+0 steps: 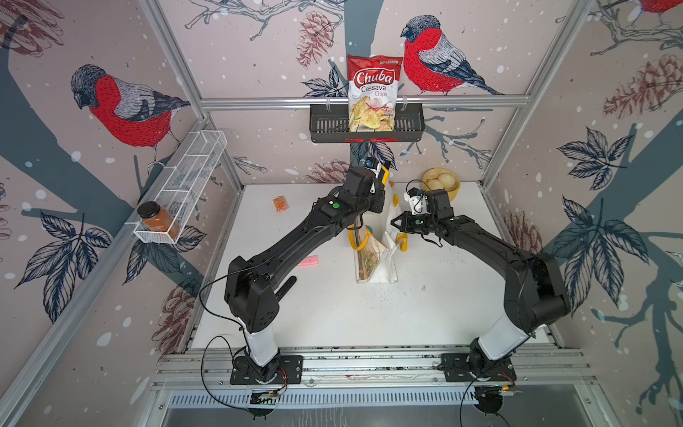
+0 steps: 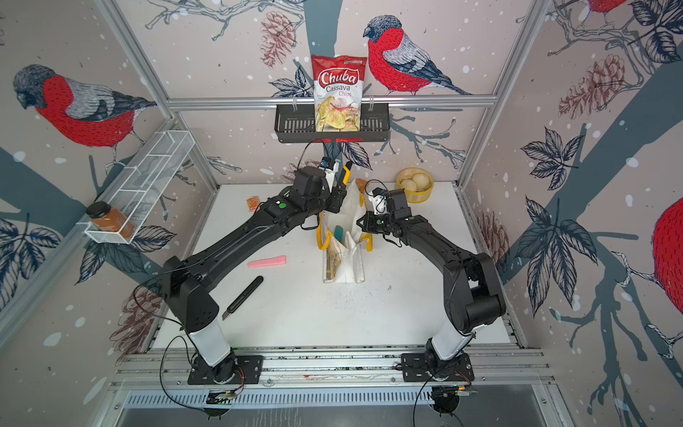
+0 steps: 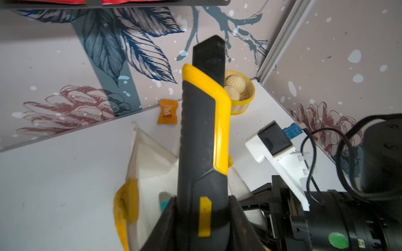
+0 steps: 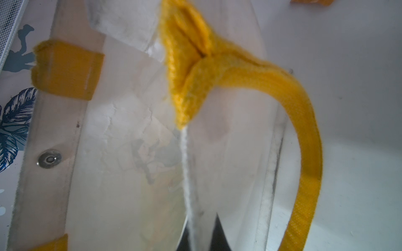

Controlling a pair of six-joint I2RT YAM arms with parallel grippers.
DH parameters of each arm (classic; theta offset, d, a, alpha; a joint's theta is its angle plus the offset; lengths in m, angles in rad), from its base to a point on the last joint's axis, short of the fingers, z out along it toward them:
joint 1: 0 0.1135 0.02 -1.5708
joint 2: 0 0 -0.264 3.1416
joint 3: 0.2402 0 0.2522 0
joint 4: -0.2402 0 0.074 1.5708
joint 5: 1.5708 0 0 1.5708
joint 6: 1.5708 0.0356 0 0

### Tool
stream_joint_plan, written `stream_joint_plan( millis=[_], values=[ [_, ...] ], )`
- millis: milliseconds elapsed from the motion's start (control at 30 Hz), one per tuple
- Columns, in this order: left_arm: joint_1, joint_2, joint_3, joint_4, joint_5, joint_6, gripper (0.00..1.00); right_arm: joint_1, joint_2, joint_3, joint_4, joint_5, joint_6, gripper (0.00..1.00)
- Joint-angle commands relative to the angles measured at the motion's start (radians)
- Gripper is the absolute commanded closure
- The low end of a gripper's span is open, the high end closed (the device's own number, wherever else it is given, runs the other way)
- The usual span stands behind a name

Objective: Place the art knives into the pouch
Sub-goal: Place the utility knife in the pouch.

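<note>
Right now my left gripper [image 3: 202, 217] is clamped on the yellow-and-black art knife [image 3: 204, 134], holding it upright above the open mouth of the pouch [image 2: 342, 236]. My right gripper [image 4: 201, 234] is pinched tight on the pouch's white rim beside a yellow handle [image 4: 304, 152] (a teal thing already sits inside). Pink [image 2: 267, 261] and black [image 2: 244, 295] knives lie on the table [image 2: 369, 314].

Even, bright light with soft shadows on the white table [image 1: 332, 314]; both top views bow at the edges, wrist views are blurred close up
</note>
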Motion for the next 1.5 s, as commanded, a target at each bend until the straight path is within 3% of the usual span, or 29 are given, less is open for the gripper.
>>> stream_joint_plan(
  millis=[0, 300, 867, 1167, 1467],
  values=[
    [-0.002, 0.039, 0.026, 0.051, 0.045, 0.083, 0.76, 0.003, -0.007, 0.006, -0.027, -0.002, -0.002, 1.0],
    [0.0, 0.197, 0.184, -0.098, 0.024, 0.169, 0.76, 0.004, -0.009, 0.009, -0.027, -0.004, 0.001, 1.0],
    [-0.012, 0.19, 0.062, -0.161, -0.045, 0.14, 0.79, 0.004, -0.006, 0.008, -0.022, 0.005, 0.006, 1.0],
    [-0.015, 0.28, 0.179, -0.368, -0.079, 0.134, 0.79, -0.004, -0.018, 0.008, -0.034, 0.025, 0.007, 1.0],
    [-0.016, 0.26, 0.118, -0.367, -0.063, 0.118, 0.79, -0.009, -0.028, 0.003, -0.025, 0.018, 0.012, 1.0]
  ],
)
